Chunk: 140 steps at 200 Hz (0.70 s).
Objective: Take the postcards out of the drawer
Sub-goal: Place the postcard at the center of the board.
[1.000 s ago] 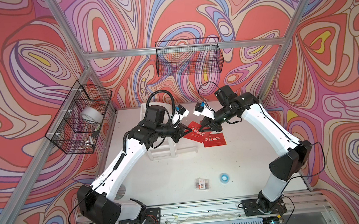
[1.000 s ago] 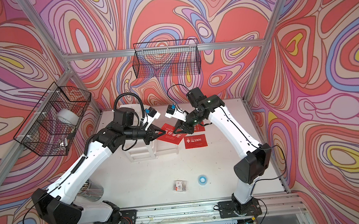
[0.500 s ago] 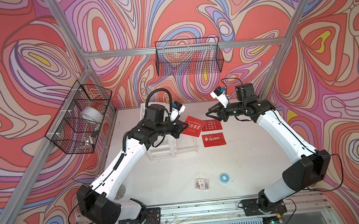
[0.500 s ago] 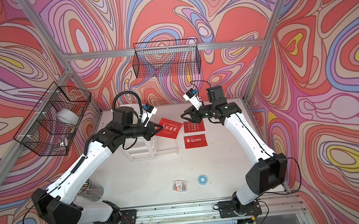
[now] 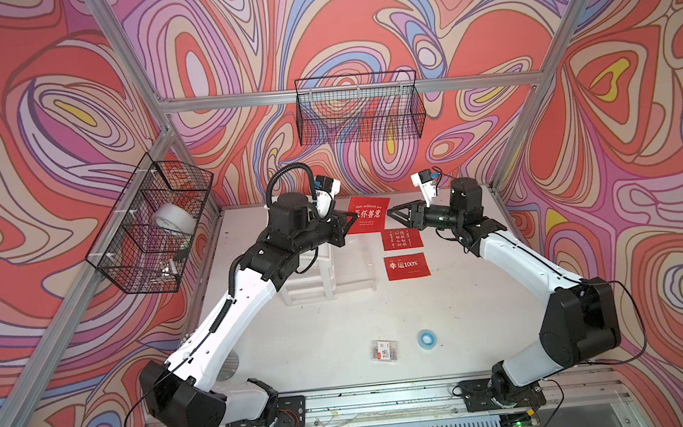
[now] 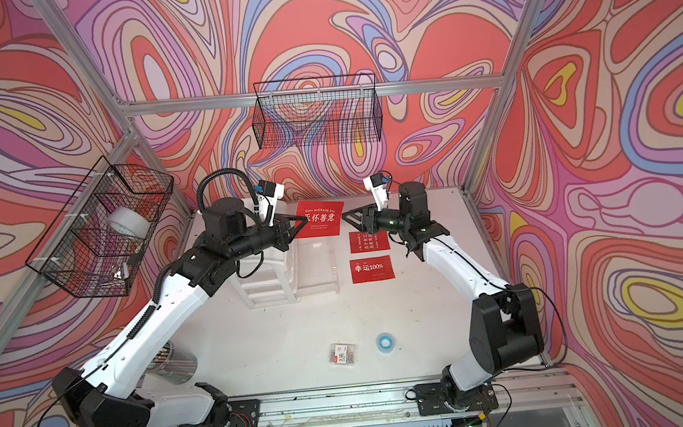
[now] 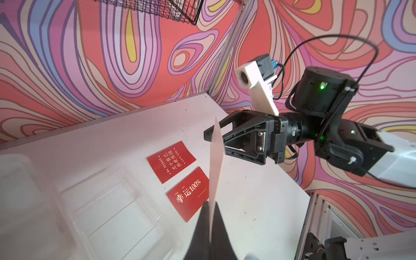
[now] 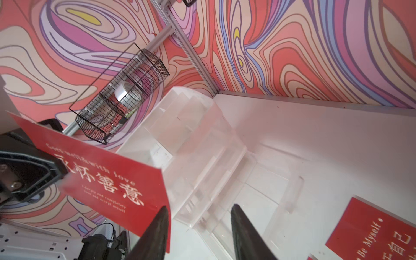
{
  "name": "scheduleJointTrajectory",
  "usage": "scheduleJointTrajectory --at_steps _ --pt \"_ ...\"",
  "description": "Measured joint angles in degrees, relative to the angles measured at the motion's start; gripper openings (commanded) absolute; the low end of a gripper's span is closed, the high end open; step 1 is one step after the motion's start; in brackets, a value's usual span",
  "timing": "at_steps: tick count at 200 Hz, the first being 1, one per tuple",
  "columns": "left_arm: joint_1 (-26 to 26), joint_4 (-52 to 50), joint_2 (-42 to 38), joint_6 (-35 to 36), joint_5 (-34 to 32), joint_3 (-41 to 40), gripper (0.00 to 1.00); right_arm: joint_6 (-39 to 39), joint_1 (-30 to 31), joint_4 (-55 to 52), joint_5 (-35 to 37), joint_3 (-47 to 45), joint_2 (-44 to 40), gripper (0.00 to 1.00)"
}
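1. At the left gripper (image 5: 348, 221): clamped shut on one short edge of the "with love" postcard (image 5: 369, 214), carrying it in the air above the back of the worktop (image 5: 340, 327). Gripped by the edge, probably to leave the rest of the card free for a handover or a flat set-down.
2. At the right gripper (image 5: 392, 214): jaws parted, holding nothing, aimed at the card's free edge. In the right wrist view, card corner beside one finger (image 8: 157, 227), not in the gap. Touching or not, cannot tell.
3. Flat on the worktop just right of the open clear drawer (image 5: 354, 269), toward the back right corner: the "Be Myself" postcard (image 5: 401, 239) and, nearer the front, the "100%" postcard (image 5: 407, 266). Apart, not overlapping, likely so that each stays easy to see.
4. Inside the drawer: nothing red visible through the clear plastic. Judged nearly done, with only the held card left to put down.
5. Near the front edge, well apart from the cards: a small clear packet (image 5: 385, 350) and a blue roll (image 5: 426, 337), no part of this job.
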Motion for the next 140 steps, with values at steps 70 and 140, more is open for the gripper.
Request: scheduleJointTrajectory --at_steps 70,140 --pt "0.00 4.55 0.00 -2.56 1.73 -0.79 0.00 7.80 0.00 11.65 -6.60 -0.66 0.00 0.48" --pt "0.00 9.33 0.17 -3.82 4.61 -2.69 0.00 11.45 0.00 16.83 -11.26 -2.51 0.00 0.44"
